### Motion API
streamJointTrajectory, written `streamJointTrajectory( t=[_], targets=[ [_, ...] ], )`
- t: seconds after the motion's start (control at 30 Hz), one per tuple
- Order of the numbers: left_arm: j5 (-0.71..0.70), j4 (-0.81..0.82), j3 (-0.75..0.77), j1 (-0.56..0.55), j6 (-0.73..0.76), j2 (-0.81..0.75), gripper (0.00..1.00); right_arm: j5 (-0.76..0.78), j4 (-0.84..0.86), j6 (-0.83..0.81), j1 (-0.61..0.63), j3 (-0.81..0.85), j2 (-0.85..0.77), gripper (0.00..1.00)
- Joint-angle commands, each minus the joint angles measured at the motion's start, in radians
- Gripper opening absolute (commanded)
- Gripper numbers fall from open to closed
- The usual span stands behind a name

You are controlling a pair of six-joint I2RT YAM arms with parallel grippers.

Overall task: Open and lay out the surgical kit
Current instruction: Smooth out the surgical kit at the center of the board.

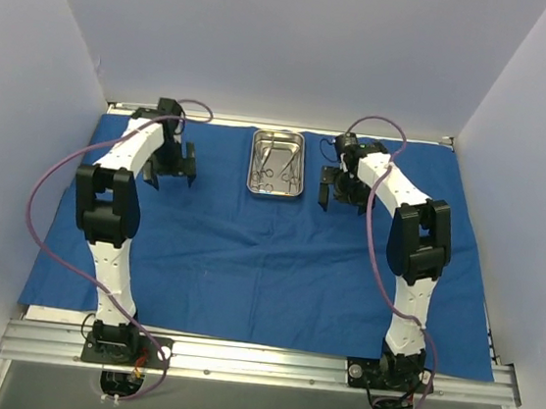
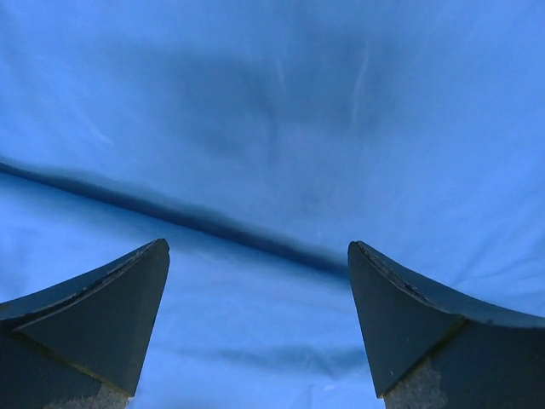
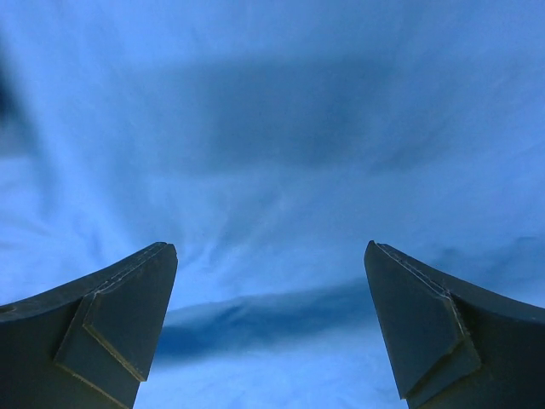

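Left gripper [image 1: 172, 177] and right gripper [image 1: 342, 202], both wide, seemingly hover beside tray's [image 1: 252, 163] long edges.

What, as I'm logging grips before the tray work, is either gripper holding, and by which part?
Nothing is held: the left gripper and right gripper both hang open over the blue cloth.

Flat blue wrap [image 1: 266, 263] bears tray [image 1: 252, 163] holding, seemingly, scissors [image 1: 275, 171].

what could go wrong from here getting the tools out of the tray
The instruments lie crowded together in the tray, so lifting one may drag others along. The cloth shows a fold under the open left gripper; a low reach might snag it and shift the tray.
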Motion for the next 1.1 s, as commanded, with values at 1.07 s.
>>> streamJointTrajectory(
  t=[1.07],
  targets=[
    [0.033, -0.041, 0.283, 0.032, -0.031, 0.338, 0.91, 0.111, -0.035, -0.039, -0.126, 0.539, 0.384, 1.00]
  ],
)
